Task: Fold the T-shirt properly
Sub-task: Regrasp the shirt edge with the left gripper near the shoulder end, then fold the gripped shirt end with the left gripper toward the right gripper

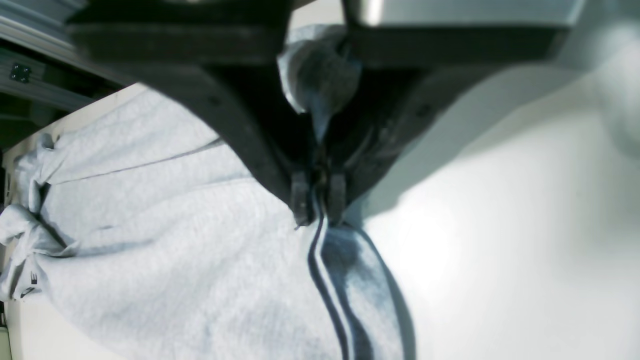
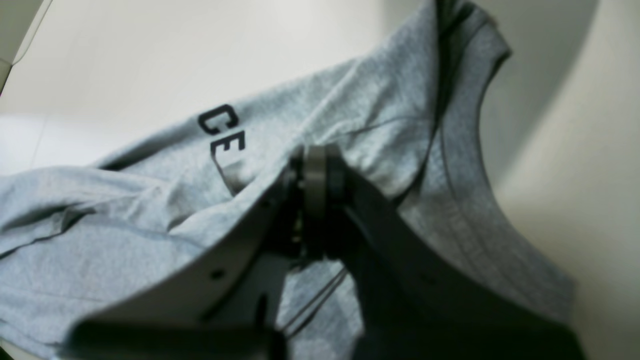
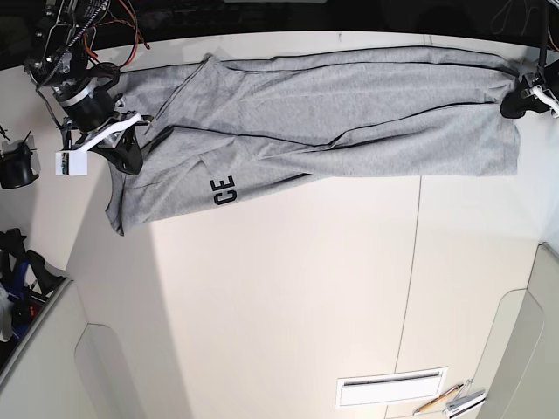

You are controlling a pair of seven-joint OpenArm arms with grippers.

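A: How far along can the fold be judged to be?

B: An early stage is suggested. The T-shirt (image 3: 332,113) is seen stretched out along the far edge of the table (image 3: 288,297), already doubled over lengthwise, so that only the letters "CE" (image 3: 224,190) are exposed at the fold line. No crosswise fold into a compact packet is shown; that is taken to be what is left.

A: And how are the grippers set?

B: The left gripper (image 1: 318,200) is closed on a pinch of the hem end, with cloth bunched between the jaws in the left wrist view. The right gripper (image 2: 315,175) is closed as well, but empty, above the fabric near the collar and sleeve end; grey cloth is seen lying below its tips in the right wrist view.

A: Which way is the garment pointed?

B: Its long axis is laid across the base view from side to side, roughly parallel to the table's far edge. The neck end is placed at that view's left, by the right arm, and the hem end at its right. Some sag and wrinkling is noted along the near edge.
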